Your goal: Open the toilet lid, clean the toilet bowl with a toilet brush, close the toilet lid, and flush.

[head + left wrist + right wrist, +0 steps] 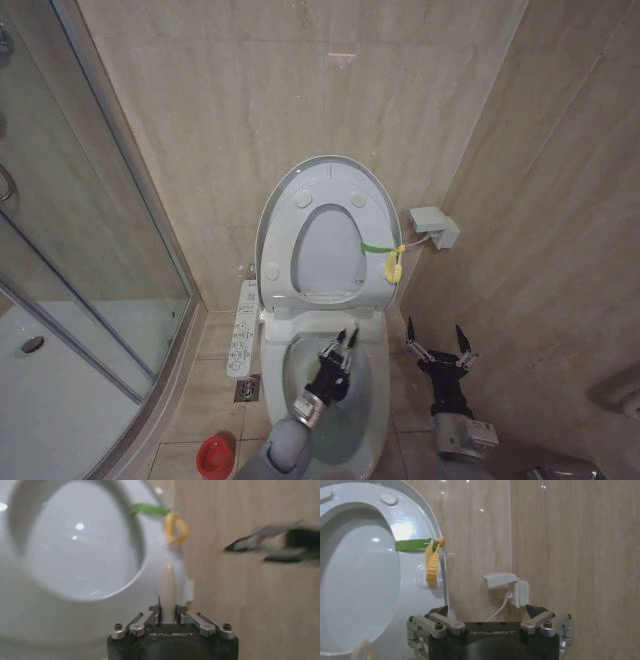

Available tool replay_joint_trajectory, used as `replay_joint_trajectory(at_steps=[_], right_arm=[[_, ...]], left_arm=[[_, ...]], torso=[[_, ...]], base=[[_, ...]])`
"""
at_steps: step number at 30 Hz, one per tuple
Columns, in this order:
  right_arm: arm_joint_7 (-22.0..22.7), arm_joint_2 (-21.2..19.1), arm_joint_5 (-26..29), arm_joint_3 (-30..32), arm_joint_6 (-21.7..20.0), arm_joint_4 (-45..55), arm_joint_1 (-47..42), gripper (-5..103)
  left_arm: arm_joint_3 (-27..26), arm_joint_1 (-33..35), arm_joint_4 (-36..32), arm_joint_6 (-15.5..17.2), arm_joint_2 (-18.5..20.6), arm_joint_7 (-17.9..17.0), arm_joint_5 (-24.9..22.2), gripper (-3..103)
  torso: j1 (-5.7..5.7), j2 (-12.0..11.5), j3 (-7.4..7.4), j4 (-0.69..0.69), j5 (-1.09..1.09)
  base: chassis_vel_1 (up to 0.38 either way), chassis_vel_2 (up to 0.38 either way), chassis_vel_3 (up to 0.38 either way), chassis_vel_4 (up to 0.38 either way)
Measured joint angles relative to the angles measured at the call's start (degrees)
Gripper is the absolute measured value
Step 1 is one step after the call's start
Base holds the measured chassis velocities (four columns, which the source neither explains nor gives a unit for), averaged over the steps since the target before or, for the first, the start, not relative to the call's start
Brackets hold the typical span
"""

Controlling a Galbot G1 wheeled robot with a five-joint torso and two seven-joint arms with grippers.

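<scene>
Over the toilet bowl [330, 425], left claw [168, 617] apparently grips toilet brush [167, 588].

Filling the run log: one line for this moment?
lid up | left gripper shut on brush handle, over bowl | right gripper open, idle beside toilet

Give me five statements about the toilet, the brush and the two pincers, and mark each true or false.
1. The lid stands raised against the wall. True.
2. The left pincer is shut on the brush handle. True.
3. The right pincer is inside the bowl. False: it is beside the toilet, open and holding nothing.
4. The red holder sits on the floor on the robot's left of the toilet. True.
5. The yellow-green tag hangs from the lid's edge on the shower side. False: it hangs on the side toward the wall box.
</scene>
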Motion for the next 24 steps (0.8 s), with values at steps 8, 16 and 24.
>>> replay_joint_trajectory(at_steps=[8,16,24], right_arm=[[0.0,0.0,0.0,0.0,0.0,0.0,0.0,100],[0.0,0.0,0.0,0.0,0.0,0.0,0.0,100],[0.0,0.0,0.0,0.0,0.0,0.0,0.0,100]], left_arm=[[2.0,1.8,-2.7,-1.4,-0.3,-0.6,6.0,19],[2.4,1.2,-1.6,-2.5,0.2,0.3,5.5,19],[-0.3,-3.0,3.2,-2.2,2.0,3.3,-4.3,19]], torso=[[0.0,0.0,0.0,0.01,0.01],[0.0,0.0,0.0,0.01,0.0],[0.0,0.0,0.0,0.02,0.0]], base=[[0.0,0.0,0.0,0.0],[0.0,0.0,0.0,0.0],[0.0,0.0,0.0,0.0]])
